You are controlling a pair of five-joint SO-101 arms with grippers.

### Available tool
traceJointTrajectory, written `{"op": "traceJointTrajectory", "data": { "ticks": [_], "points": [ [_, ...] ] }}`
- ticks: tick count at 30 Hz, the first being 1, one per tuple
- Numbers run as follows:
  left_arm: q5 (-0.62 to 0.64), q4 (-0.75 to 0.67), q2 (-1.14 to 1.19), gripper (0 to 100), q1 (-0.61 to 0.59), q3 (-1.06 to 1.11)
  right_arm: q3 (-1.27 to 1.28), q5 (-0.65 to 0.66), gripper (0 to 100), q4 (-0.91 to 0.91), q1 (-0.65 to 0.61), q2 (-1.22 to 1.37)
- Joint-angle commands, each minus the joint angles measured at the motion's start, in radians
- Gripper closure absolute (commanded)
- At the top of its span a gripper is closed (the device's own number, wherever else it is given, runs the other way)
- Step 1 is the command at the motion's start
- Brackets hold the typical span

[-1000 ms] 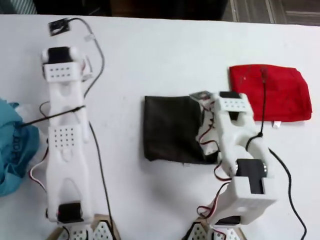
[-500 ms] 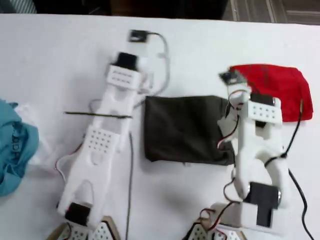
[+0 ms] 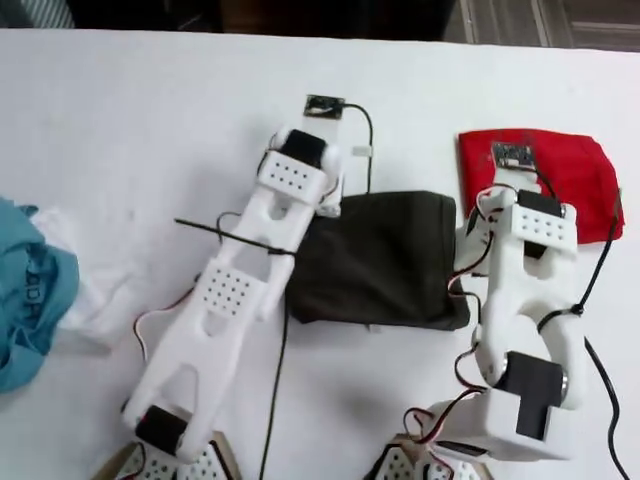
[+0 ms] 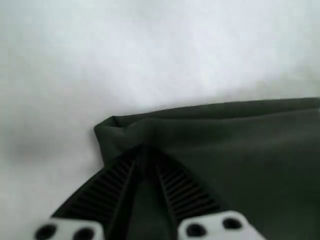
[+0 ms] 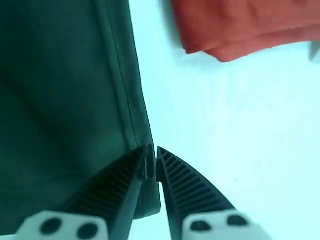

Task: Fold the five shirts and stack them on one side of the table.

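Two arms flank a folded dark green shirt point(image 3: 375, 255) lying flat in the middle of the white table point(image 3: 150, 100). Left arm point(image 3: 235, 290) slants in over the shirt's far left corner. In the left wrist view the left gripper point(image 4: 146, 152) is clenched on that corner, ribbed fingers point(image 4: 112, 182) meeting at the tips with a small bunch of fabric pinched up between them. Right arm point(image 3: 520, 290) stands at the shirt's right edge. In the right wrist view the right gripper point(image 5: 151, 156) is clamped onto the stitched hem, with the hem running between the tips. A folded red shirt point(image 3: 560, 170) sits just beside the dark one on the far right, with a strip of bare table between them. A crumpled teal shirt point(image 3: 25, 290) lies at the left table edge, well apart, with white cloth point(image 3: 85, 290) against it.
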Motion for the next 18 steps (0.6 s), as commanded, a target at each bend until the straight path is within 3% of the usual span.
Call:
{"op": "traceJointTrajectory", "data": {
  "ticks": [1, 12, 18],
  "points": [
    [0.021, -0.032, 0.005, 97, -0.046, -0.016, -0.003, 0.041, 97.8, 0.018, -0.041, 0.004],
    [0.020, -0.035, 0.008, 97, -0.118, -0.050, 0.140, 0.230, 97.8, 0.077, -0.134, -0.156],
    [0.018, -0.035, 0.008, 97, -0.124, -0.050, 0.344, 0.242, 97.8, -0.113, -0.166, -0.197]
  ]
}}
